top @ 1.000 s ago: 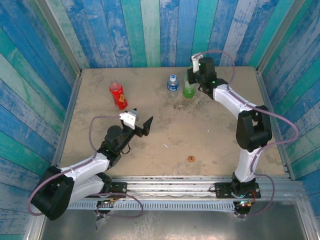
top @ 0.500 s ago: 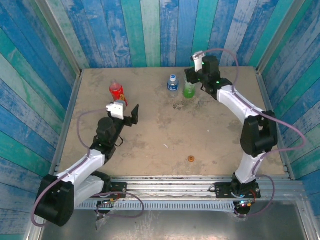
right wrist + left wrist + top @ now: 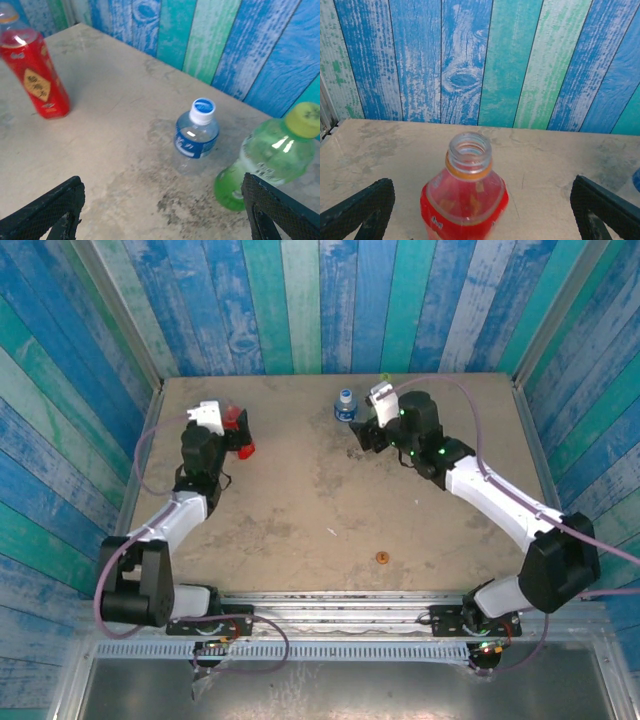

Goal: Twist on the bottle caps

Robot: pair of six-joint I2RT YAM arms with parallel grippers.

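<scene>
The red bottle (image 3: 465,200) stands uncapped, its open neck (image 3: 469,152) just ahead of the fingers of my left gripper (image 3: 480,212), which is open and not yet around it. From above, that left gripper (image 3: 240,433) is at the red bottle (image 3: 236,418) at the back left. My right gripper (image 3: 162,215) is open and empty, drawn back from the green bottle (image 3: 260,167), which wears a light green cap (image 3: 304,119). The clear bottle (image 3: 196,135) carries a blue and white cap (image 3: 203,110). An orange cap (image 3: 382,558) lies loose near the table's front.
Blue and green plank walls (image 3: 300,300) close the table on three sides. The clear bottle (image 3: 345,405) stands at the back middle, just left of my right gripper (image 3: 368,430). A small white speck (image 3: 331,532) lies mid-table.
My left arm swung to the back left and brought its open fingers up close to the red bottle. My right gripper opened and pulled back from the green bottle.
</scene>
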